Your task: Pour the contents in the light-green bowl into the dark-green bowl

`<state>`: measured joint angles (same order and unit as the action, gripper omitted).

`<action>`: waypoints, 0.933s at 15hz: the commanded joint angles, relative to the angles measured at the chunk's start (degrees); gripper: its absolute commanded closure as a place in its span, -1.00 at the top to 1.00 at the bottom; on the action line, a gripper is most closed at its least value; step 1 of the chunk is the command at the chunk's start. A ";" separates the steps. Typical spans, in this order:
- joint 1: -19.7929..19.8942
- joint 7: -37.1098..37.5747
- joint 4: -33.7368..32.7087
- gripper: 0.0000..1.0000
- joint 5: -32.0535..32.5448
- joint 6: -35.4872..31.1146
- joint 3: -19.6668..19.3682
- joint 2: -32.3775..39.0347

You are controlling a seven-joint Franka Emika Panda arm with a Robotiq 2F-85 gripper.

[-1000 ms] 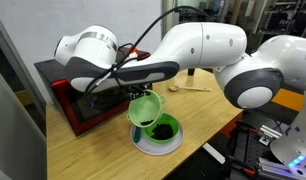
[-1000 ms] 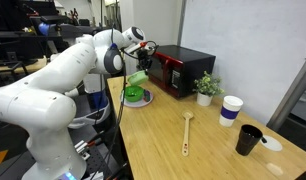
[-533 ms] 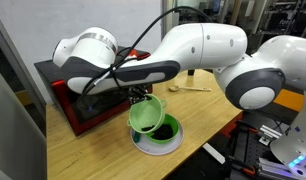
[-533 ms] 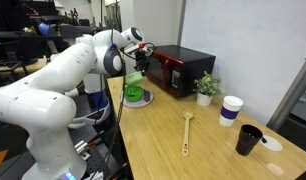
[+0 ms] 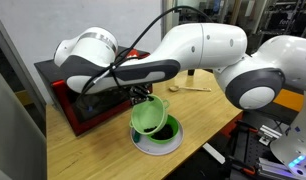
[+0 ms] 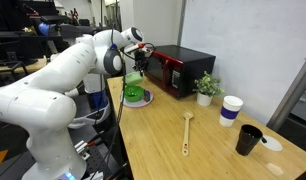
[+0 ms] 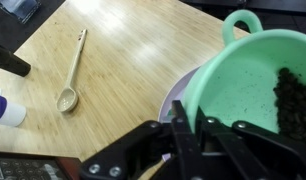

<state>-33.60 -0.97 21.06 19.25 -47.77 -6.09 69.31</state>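
Observation:
My gripper [image 7: 188, 135] is shut on the rim of the light-green bowl [image 7: 248, 85] and holds it tilted in the air. The contents [image 7: 293, 100], dark loose bits, lie against the bowl's lower inner wall in the wrist view. In an exterior view the light-green bowl [image 5: 147, 117] leans over the dark-green bowl [image 5: 172, 129], which sits on a white plate [image 5: 153, 148]. The dark-green bowl's inside looks dark. The gripper [image 6: 140, 62], the tilted bowl [image 6: 136, 78] and the dark-green bowl [image 6: 134, 97] also show small in an exterior view.
A red and black microwave [image 5: 65, 95] [image 6: 178, 70] stands just behind the bowls. A wooden spoon [image 6: 186, 132] [image 7: 71, 72], a potted plant [image 6: 205, 88], a white cup [image 6: 230, 109] and a black cup [image 6: 249, 140] stand on the wooden table [image 6: 163, 150].
The light-green bowl has tipped further over the dark-green bowl, showing more of its inside. The arm has barely shifted.

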 commanded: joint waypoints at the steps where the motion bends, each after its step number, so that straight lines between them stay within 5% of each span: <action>1: 0.08 0.57 1.12 -0.95 -1.10 1.15 0.54 -1.90; 14: -2.28 3.38 0.24 -0.95 -0.04 2.05 -0.18 -8.93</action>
<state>-35.30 1.89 20.70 19.32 -46.72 -6.08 62.95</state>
